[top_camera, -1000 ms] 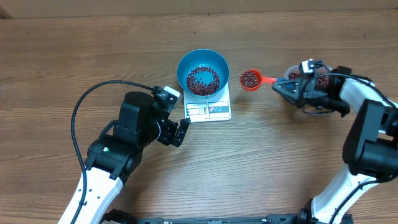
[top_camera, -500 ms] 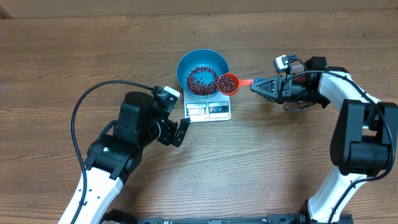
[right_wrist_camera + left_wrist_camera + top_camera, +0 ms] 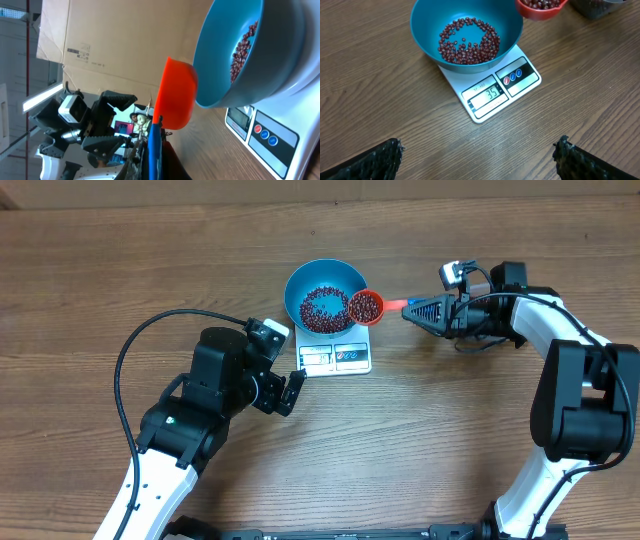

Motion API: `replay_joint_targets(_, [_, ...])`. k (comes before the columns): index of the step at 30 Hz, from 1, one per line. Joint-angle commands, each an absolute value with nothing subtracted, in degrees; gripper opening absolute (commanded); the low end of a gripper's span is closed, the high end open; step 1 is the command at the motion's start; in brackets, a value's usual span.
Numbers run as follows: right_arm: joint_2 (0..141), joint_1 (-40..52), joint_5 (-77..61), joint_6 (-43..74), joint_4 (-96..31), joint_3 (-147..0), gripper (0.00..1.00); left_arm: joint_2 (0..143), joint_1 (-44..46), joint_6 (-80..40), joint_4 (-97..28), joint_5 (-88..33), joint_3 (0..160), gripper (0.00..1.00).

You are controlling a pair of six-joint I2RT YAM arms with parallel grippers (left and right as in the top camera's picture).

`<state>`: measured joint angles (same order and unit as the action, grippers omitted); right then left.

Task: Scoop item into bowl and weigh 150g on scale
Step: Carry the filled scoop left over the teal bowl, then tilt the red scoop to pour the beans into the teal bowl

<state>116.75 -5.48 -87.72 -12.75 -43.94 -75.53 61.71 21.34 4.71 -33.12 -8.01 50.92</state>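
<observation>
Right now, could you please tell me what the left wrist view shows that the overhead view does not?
Only the left wrist view: sharp digits on the scale. Only overhead: the right gripper shut on the scoop's handle. Both: beans in the bowl on the scale, with the loaded scoop at the bowl's rim.

I read 35 on the display [image 3: 490, 95] of the scale [image 3: 530, 82], near side; the small print above it is too blurred.
</observation>
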Motion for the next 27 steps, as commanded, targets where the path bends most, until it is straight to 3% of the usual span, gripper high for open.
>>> replay_joint_targets(1, [117.38,-4.89,-89.45,-5.56,-39.51,-76.99,0.04,60.73,21.12,5.78,-33.01,-8.82,50.74,1.0])
replay_joint_targets(13, [117.38,-0.21,-78.72,10.72,-21.04,-76.99,0.04,60.73,21.12,5.78,-33.01,-8.82,50.74,1.0])
replay_joint_targets(27, [117.38,3.6,-71.59,3.53,-7.31,-76.99,0.04,60.73,21.12,5.78,-33.01,-8.84,50.74,1.0])
